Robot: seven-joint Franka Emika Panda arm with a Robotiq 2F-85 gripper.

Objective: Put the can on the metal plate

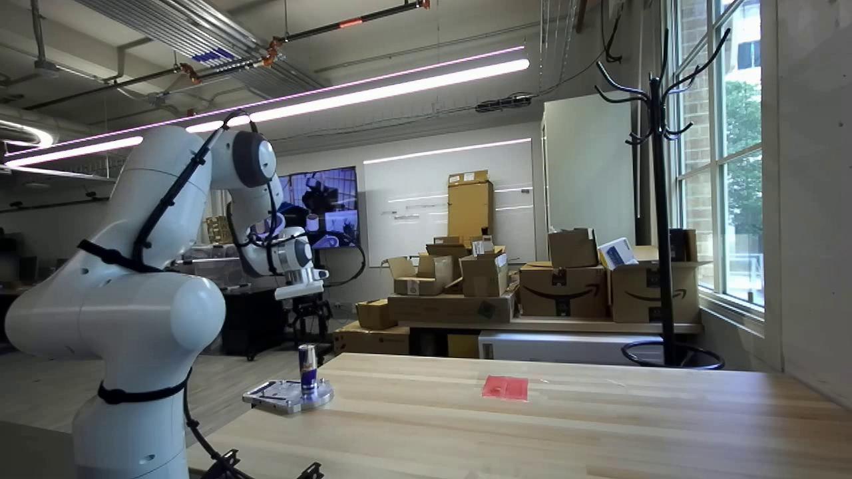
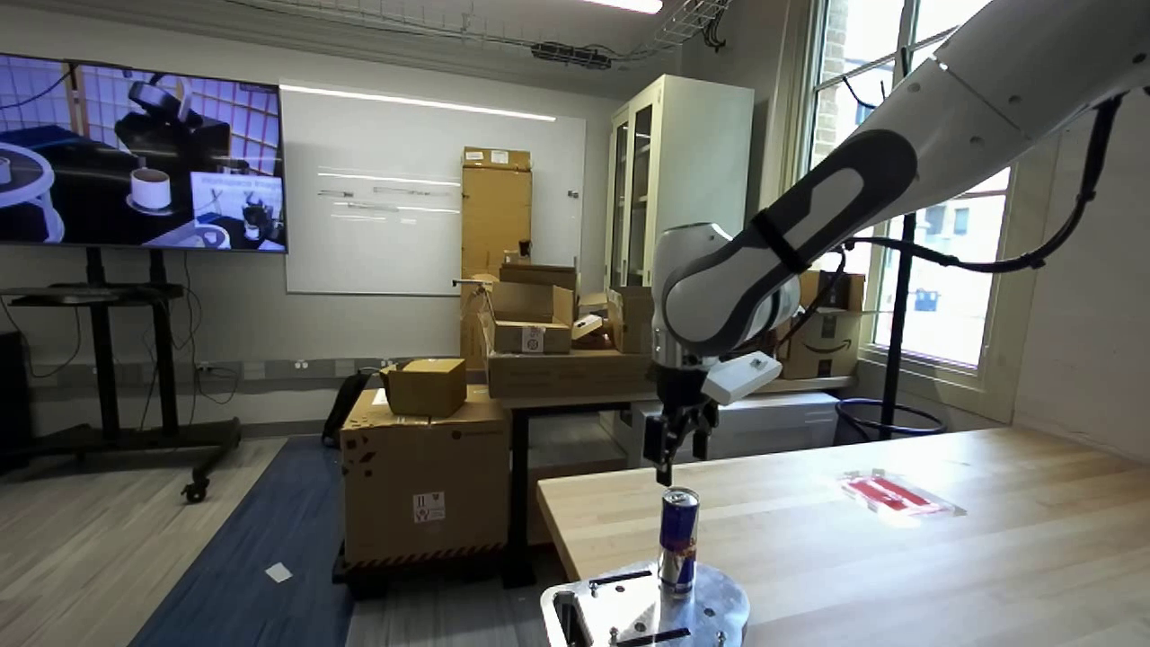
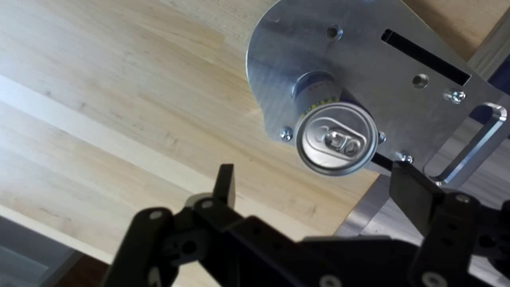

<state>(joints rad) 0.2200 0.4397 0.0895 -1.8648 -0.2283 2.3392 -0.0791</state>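
The can (image 2: 678,566) was found upright on the metal plate (image 3: 370,67), towards the plate's rounded end. Both exterior views placed it beside the left edge of the worktop (image 1: 566,426), short of the far left corner. The wrist view alone gave the lid (image 3: 336,139) in full, pull tab included; the blue and silver side read better in both exterior views.

The plate straddled the worktop's edge. Its handle (image 3: 474,147) projected past that edge, over the floor (image 3: 386,221), a condition clearest from the wrist.

In an exterior view the hand (image 2: 681,465) was above the can. The wrist view showed its fingers (image 3: 226,185) wide apart and gripping nothing, the lid separate from both. In an exterior view the arm (image 1: 140,313) was prominent, but the hand merged with the dark background and its opening could not be determined there.

A flat red piece (image 1: 504,388), recorded by both exterior views only, lay well in from the left edge, towards the far edge.
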